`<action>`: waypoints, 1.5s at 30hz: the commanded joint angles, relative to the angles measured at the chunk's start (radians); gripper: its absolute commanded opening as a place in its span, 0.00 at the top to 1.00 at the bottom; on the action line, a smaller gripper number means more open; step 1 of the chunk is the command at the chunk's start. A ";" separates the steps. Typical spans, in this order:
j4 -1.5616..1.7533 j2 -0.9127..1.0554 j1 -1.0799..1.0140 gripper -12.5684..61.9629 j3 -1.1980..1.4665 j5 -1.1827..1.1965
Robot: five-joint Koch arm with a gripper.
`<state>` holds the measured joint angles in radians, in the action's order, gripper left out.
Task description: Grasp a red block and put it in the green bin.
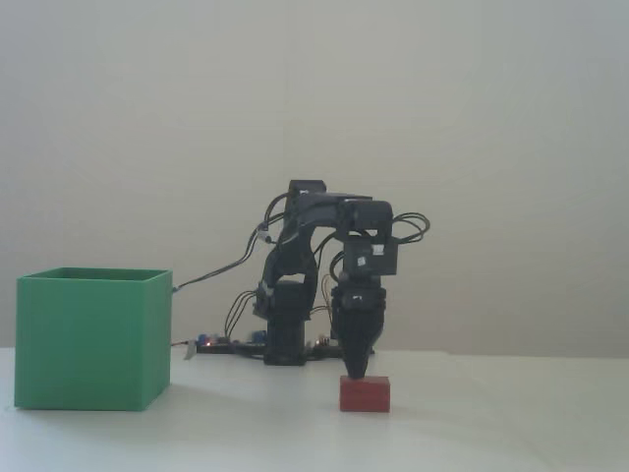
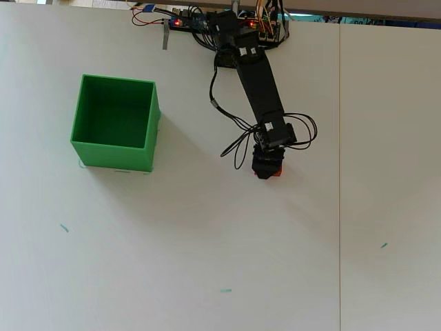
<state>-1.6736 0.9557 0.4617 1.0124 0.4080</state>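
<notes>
In the fixed view the small matte red rectangular block [image 1: 365, 394] lies flat on the white bench [image 1: 491, 423], well to the right of the large matte green cube-shaped bin [image 1: 90, 339] with thin walls, which stands on the same bench at the left; the black jointed arm [image 1: 329, 221] rises behind the red block, arches over and points its black pincer [image 1: 358, 371] straight down; the pincer's tip meets the top face of the red block, near that face's left half; only a single narrowing tip shows from this side, so I cannot tell whether the pincer is spread or pressed together; a base with loose cables [image 1: 236, 344] sits on the bench behind the red block, between it and the green bin

In the overhead view the green bin [image 2: 114, 155] shows its square rim and a hollow inside with nothing visible in it; the arm [image 2: 256, 83] reaches from the top edge of the bench [image 2: 207, 262] down and to the right of the green bin; the pincer [image 2: 267, 165] sits directly over the red block [image 2: 268, 175], hiding nearly all of it, with just slivers of red peeking out at the lower edge; the pincer's state is hidden here too; the red block stays outside the green bin, well to its right, at about the level of the bin's lower wall
</notes>
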 commanded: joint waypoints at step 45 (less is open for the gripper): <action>0.110 -0.104 0.028 0.40 -0.058 -0.032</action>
<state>-1.5662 0.8391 0.4924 1.0109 0.3774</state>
